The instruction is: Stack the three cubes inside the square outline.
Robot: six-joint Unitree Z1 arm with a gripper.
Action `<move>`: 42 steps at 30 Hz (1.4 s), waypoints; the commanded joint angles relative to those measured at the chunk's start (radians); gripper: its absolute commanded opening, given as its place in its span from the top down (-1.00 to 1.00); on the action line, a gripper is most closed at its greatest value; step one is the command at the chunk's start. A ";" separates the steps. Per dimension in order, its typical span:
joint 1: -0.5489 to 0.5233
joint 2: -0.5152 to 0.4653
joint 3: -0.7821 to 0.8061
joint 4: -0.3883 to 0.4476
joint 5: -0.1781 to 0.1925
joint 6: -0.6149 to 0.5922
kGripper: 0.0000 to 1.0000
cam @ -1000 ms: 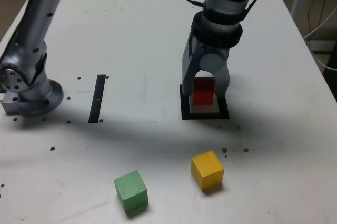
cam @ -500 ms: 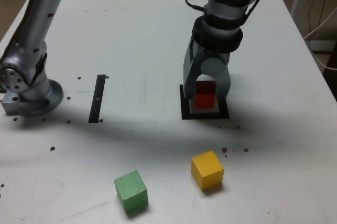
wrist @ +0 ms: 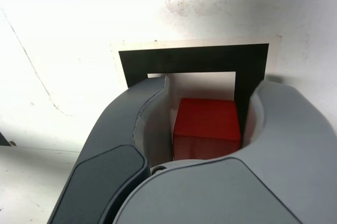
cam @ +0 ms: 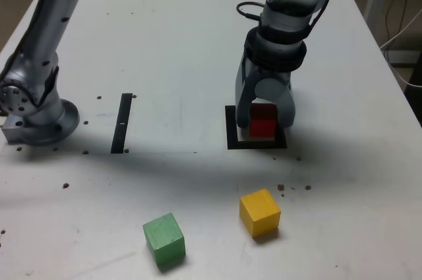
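The gripper [cam: 265,122] straddles the red cube [cam: 263,120] over the square outline [cam: 231,136], jaws spread slightly wider than the block; whether either pad touches it I cannot tell. To finish well, part the jaws evenly and lift straight up. The wrist view shows the cube [wrist: 206,128] inside the white centre; only the exterior view shows the yellow cube [cam: 260,213] and green cube [cam: 163,240] nearer, toward its left.
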 commanded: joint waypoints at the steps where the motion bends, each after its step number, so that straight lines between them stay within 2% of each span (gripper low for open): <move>1: 0.002 -0.002 0.007 -0.002 0.002 0.002 -0.99; 11: 0.002 -0.047 0.065 -0.028 0.017 -0.006 -0.99; 20: -0.018 -0.147 0.075 0.018 0.100 -0.018 -0.99; 27: -0.084 -0.164 0.003 0.103 0.147 -0.026 -0.99; 33: -0.185 -0.155 -0.082 0.181 0.147 -0.031 -1.00; 42: -0.319 -0.128 -0.164 0.236 0.122 -0.069 -1.00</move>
